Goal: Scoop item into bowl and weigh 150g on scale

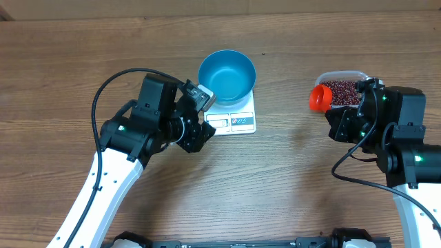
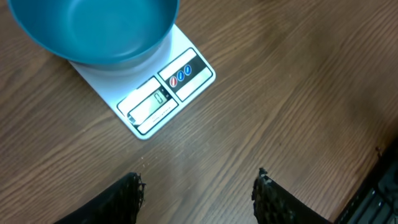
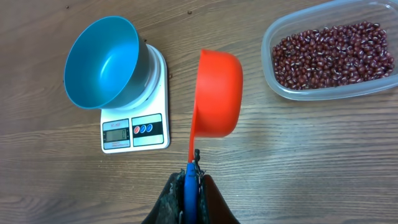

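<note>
Overhead view: the scale [image 1: 234,118] lies flat on the wooden table [image 1: 289,193], near the middle and toward the far side. The bowl [image 1: 227,74] stands upright on the scale's rear part, leaving the display and buttons along the front edge uncovered. The bowl's interior shows bare blue plastic. The display digits are too small to read with confidence.

The beans [image 1: 341,91] sit in a clear plastic tub [image 1: 342,74], well apart from the scale on the robot's right side of the table. In the right wrist view they cover the tub's floor in a thick, dense layer.

Left arm: the left gripper [image 2: 198,182] hangs over bare tabletop just in front of the scale, on its left side. Its two dark fingers [image 2: 127,193] stand wide apart with only wood grain visible between them. It touches neither the scale nor the bowl.

Right arm: the right gripper [image 3: 191,177] is pressed together on the thin handle of a red-orange scoop [image 3: 217,93]. The handle runs straight out from between the fingers. The scoop's cup is turned so its outer wall faces the wrist camera. It carries no beans. In the overhead view the cup sits at the tub's left end. In the right wrist view it is between the tub and the scale, clear of both.
</note>
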Controlling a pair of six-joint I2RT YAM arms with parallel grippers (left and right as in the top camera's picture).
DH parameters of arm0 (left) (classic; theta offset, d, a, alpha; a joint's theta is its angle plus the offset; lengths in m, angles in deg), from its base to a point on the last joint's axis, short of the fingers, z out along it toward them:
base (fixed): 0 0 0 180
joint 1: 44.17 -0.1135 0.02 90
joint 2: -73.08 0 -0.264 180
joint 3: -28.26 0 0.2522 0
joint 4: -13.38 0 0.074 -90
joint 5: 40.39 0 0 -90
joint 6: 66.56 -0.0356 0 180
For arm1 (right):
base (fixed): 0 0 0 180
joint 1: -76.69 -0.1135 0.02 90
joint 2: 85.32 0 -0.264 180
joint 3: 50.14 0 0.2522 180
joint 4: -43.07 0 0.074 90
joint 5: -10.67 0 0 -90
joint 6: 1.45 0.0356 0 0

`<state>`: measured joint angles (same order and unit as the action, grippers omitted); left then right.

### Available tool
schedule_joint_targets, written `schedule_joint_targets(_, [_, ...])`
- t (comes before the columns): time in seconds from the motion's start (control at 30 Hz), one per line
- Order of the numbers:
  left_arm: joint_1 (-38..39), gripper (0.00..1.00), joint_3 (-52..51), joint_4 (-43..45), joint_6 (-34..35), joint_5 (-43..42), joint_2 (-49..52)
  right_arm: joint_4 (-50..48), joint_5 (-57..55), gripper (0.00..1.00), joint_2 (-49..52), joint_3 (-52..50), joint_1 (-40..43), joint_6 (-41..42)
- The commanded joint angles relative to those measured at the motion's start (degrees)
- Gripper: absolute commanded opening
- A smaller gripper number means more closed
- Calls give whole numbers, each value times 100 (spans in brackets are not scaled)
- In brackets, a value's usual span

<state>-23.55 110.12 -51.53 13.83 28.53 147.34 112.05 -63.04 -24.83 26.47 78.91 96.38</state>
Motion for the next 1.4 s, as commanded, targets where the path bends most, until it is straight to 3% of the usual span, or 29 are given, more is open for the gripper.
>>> schedule_joint_targets(0.0, [-2,63,129,-66,-48,-101,-66,-57,48,4,-39,129,11,-48])
schedule_joint_targets(0.3, [-2,78,129,-87,-50,-98,-66,-92,48,4,-39,129,11,-48])
schedule_joint_targets(0.57, [-2,100,129,-96,-46,-101,-66,-155,48,4,-37,129,11,-48])
schedule_joint_targets(0.97, [-2,99,129,-92,-50,-96,-66,-155,46,4,-37,129,11,-48])
schedule_joint_targets(1.37, [-2,100,129,-92,-70,417,-66,-151,46,4,-37,129,11,-48])
